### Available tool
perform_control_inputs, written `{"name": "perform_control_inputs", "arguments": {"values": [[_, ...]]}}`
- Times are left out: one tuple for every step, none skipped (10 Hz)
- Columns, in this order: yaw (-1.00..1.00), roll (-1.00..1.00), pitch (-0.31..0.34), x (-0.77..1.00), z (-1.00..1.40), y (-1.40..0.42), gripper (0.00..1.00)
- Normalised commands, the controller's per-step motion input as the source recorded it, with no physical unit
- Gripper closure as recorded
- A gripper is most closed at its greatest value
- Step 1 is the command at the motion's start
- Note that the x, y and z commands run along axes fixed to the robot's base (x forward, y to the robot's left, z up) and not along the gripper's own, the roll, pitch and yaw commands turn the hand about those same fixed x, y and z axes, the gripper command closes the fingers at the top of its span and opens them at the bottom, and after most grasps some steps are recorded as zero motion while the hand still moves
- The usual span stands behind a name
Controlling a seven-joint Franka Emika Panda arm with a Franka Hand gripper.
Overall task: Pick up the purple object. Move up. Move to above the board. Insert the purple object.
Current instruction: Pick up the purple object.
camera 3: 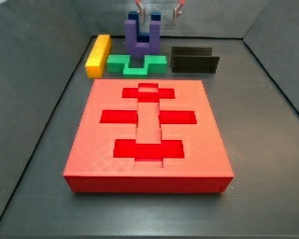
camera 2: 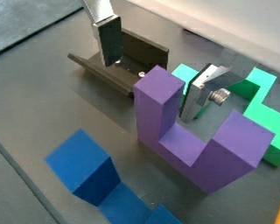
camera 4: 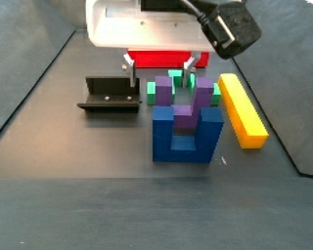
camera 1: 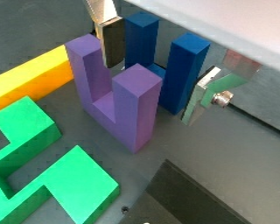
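The purple object (camera 1: 113,92) stands on the floor with its prongs up; it also shows in a wrist view (camera 2: 189,131) and in both side views (camera 3: 142,39) (camera 4: 183,105). My gripper (camera 1: 157,74) is open and empty, hanging just above the blocks. Its fingers (camera 1: 108,35) are spread wide. In a wrist view the gripper (camera 2: 154,83) sits over one purple prong. In the side views the gripper (camera 3: 153,9) (camera 4: 163,63) is above the purple object. The red board (camera 3: 149,140) (camera 4: 166,61) lies flat apart from them.
A blue U-shaped block (camera 1: 166,61) (camera 2: 90,166) (camera 4: 186,137) stands right beside the purple one. A green block (camera 1: 38,157) (camera 3: 137,65), a yellow bar (camera 1: 25,79) (camera 4: 242,107) and the fixture (camera 2: 125,66) (camera 3: 194,60) (camera 4: 110,96) are close by.
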Motion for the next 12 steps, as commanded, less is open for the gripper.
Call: {"name": "perform_control_inputs", "arguments": {"values": [[0.0, 0.01, -0.076, 0.0, -0.27, -0.03, 0.0], [0.0, 0.0, -0.08, 0.0, -0.28, -0.02, 0.0], [0.0, 0.01, -0.083, 0.0, -0.29, -0.02, 0.0], [0.0, 0.0, -0.053, 0.0, -0.2, -0.02, 0.0], [0.0, 0.0, -0.004, 0.0, -0.01, 0.0, 0.0], [0.0, 0.01, 0.0, 0.0, 0.0, 0.0, 0.0], [0.0, 0.0, 0.0, 0.0, 0.0, 0.0, 0.0], [0.0, 0.0, 0.0, 0.0, 0.0, 0.0, 1.0], [0.0, 0.0, 0.0, 0.0, 0.0, 0.0, 1.0], [0.0, 0.0, 0.0, 0.0, 0.0, 0.0, 1.0], [0.0, 0.0, 0.0, 0.0, 0.0, 0.0, 1.0], [0.0, 0.0, 0.0, 0.0, 0.0, 0.0, 1.0]]}}
